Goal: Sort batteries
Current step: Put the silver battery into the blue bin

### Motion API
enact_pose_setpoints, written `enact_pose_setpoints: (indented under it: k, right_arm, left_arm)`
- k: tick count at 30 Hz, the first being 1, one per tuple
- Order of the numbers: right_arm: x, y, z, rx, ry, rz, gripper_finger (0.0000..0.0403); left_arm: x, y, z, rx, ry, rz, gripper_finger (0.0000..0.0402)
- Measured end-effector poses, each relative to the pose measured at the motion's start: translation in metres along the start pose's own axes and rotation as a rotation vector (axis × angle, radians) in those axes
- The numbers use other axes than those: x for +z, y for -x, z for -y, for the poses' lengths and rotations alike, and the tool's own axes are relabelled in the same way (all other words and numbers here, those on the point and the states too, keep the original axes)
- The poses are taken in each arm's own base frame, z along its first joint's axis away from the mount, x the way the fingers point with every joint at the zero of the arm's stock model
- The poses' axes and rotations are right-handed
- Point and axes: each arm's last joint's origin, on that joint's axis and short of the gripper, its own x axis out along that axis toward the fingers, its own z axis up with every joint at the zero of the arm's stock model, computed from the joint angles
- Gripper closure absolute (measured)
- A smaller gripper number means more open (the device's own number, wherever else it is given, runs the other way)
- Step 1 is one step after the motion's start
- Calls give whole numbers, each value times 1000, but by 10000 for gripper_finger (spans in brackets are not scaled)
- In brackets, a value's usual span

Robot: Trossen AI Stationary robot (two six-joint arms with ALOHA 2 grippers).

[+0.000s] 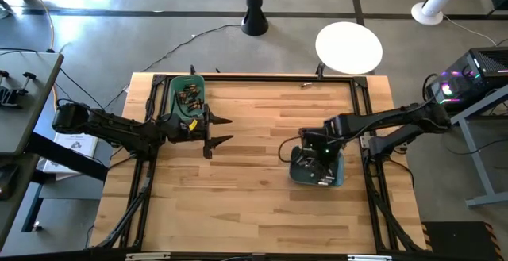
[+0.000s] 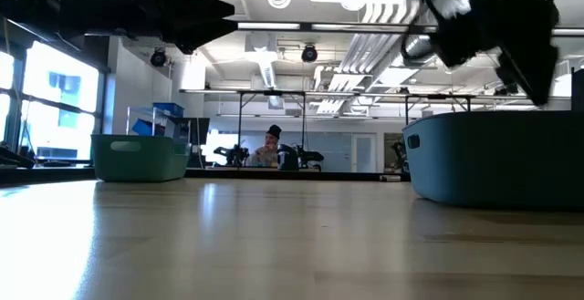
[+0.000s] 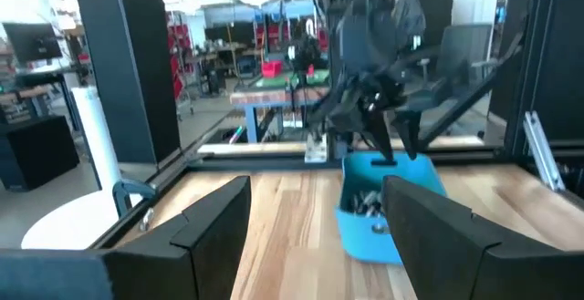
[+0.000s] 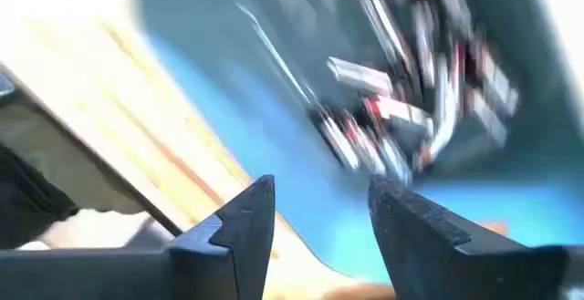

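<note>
1. The right gripper (image 1: 316, 159) hangs over the blue bin (image 1: 337, 174) at the table's (image 1: 254, 205) right, fingers parted and empty.
2. Batteries (image 4: 401, 108) lie inside that bin; more (image 1: 189, 96) sit in the green bin (image 1: 176, 86) at far left.
3. The left gripper (image 1: 221, 131) hovers near the green bin, spread wide, holding nothing.

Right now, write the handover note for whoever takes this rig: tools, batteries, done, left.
Left tool: open, empty, waiting mid-table beside the green bin.
Right tool: over the blue bin, fingers apart, nothing between them.
Batteries: some in the green bin, a pile in the blue bin.
Done: cells lie in both bins.
Left: cannot tell how many still need moving.
</note>
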Motion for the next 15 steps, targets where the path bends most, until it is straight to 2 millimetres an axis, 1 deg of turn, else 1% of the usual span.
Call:
enact_pose_setpoints:
  k: [2,3,5,6,7,9,11,12,13,15]
  right_arm:
    - [4,18,-10,-10,98,100,232]
    - [7,26,-14,-42,152,175,231]
    - [15,42,-21,-144,271,380,231]
    - [21,50,-25,-202,317,511,231]
    - [28,57,-28,-266,341,639,231]
    - [39,67,-27,-391,331,827,231]
    - [52,77,-17,-523,302,934,231]
    - [60,81,-7,-577,289,951,231]
    - [68,84,4,-615,261,955,231]
    - [86,89,31,-633,154,984,231]
  left_arm:
    - [2,0,0,2,2,20,163]
    - [2,0,0,2,2,23,163]
    - [2,0,0,2,2,19,163]
    - [2,0,0,2,3,19,163]
    - [2,0,0,2,6,20,163]
    - [2,0,0,1,8,16,163]
    - [1,0,0,1,8,12,163]
    - [1,0,0,1,8,12,163]
    - [1,0,0,1,8,12,163]
    - [1,0,0,1,7,12,163]
